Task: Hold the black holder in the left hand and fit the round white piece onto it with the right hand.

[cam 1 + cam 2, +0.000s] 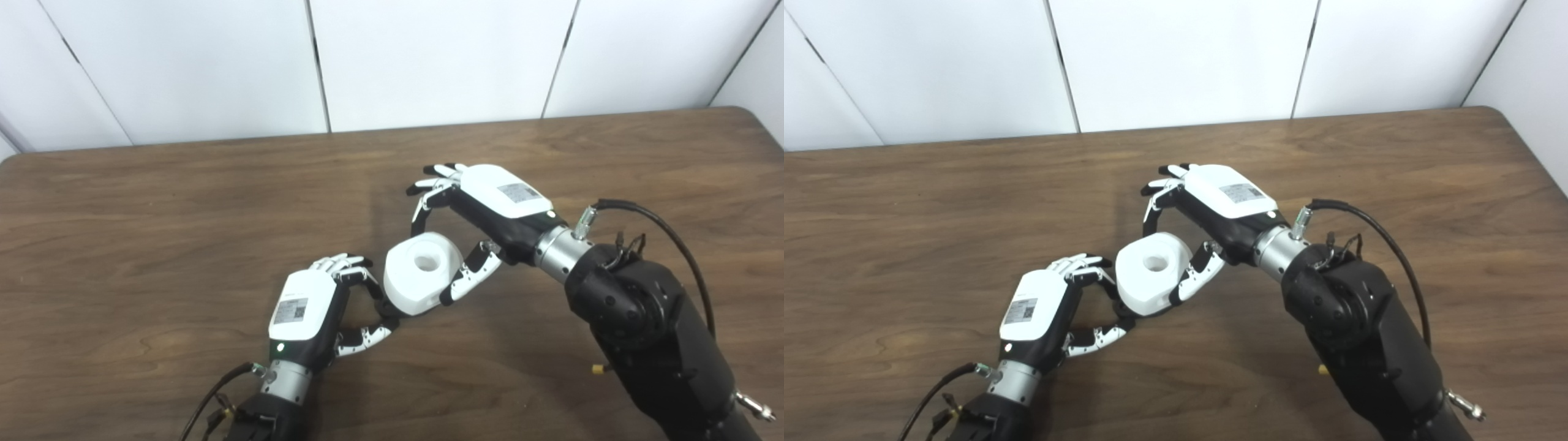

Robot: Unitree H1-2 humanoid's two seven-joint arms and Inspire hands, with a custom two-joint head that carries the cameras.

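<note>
Right hand (474, 236) is clamping the round white plastic piece (422, 272), pressing it down-left onto the black holder (387, 318), mostly hidden, gripped by the left hand (318, 309) just above the brown wooden worktop (153, 233).

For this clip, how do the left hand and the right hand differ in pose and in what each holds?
The right hand arches over the round white piece, fingers and thumb spread wide on opposite sides of it; the left hand pinches something small and dark between its finger and thumb tips, the black holder, mostly hidden under the piece. The right hand sits farther up the table; the left hand is nearer the camera. Both have white backs bearing labels.
</note>
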